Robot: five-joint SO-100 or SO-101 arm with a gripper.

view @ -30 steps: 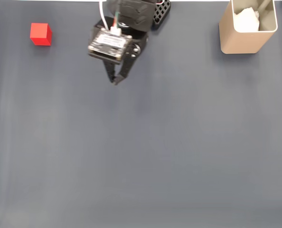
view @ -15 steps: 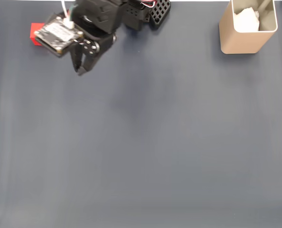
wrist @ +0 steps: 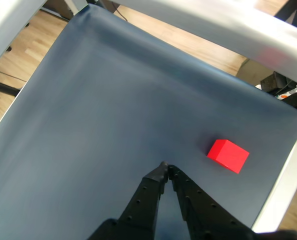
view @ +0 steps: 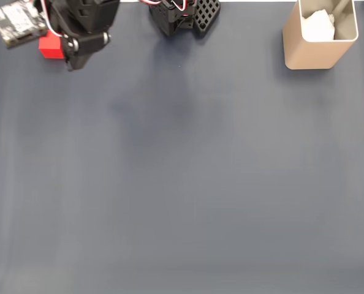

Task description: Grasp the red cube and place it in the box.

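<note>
Swung further left since a moment ago, the arm now hangs over the red cube (view: pixel 49 46).

Black jointed gripper (wrist: pixel 166 169) is clenched shut, fingertips touching, holding nothing; in the wrist view the smooth, sharp-edged cube (wrist: pixel 228 155) lies on the matte dark-grey mat (view: pixel 194 184) just right of the tips, apart from them. From the fixed view the arm covers part of the cube. Far right of it stands the tan, round-cornered box (view: pixel 317 54), its top cut off.
</note>
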